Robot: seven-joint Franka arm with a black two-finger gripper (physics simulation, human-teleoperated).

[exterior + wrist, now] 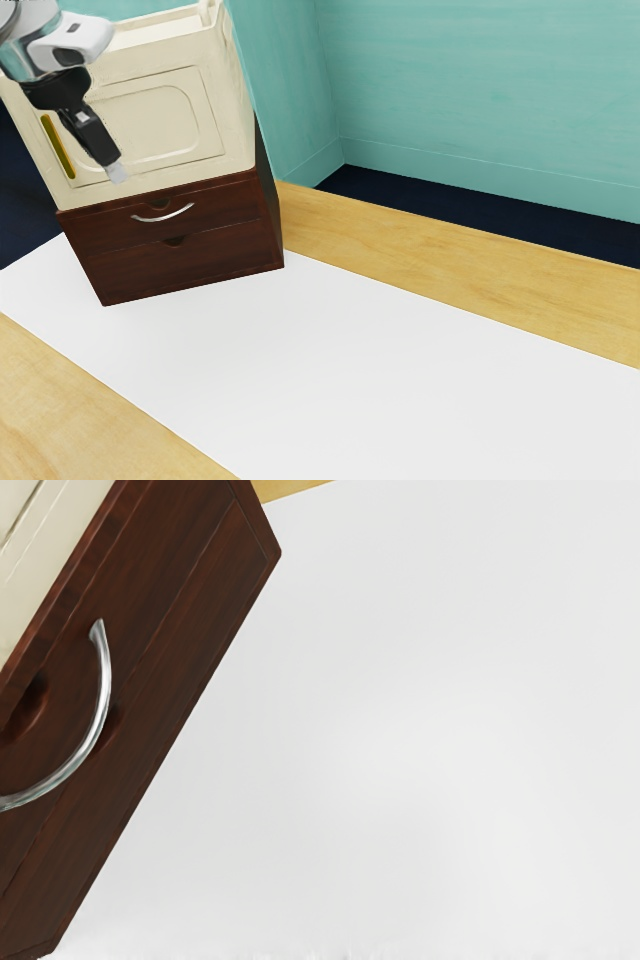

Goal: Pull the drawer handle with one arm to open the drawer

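My gripper [118, 173] points downward in front of the cream upper part of the cabinet, higher than the drawer handle and apart from it. From this side I cannot tell how its jaws stand. The curved silver handle [163, 216] is fixed to the upper dark-wood drawer [227, 205], whose front looks flush with the cabinet. In the wrist view the same handle [107, 675] arcs out from the brown drawer front [150, 570], with nothing touching it.
A second dark drawer [210, 262] lies below the first. The cabinet stands on a white sheet [340, 350] laid over a wooden table [450, 255]. Teal walls [480, 90] rise behind, and a yellow strip [57, 147] marks the cream body near my gripper.
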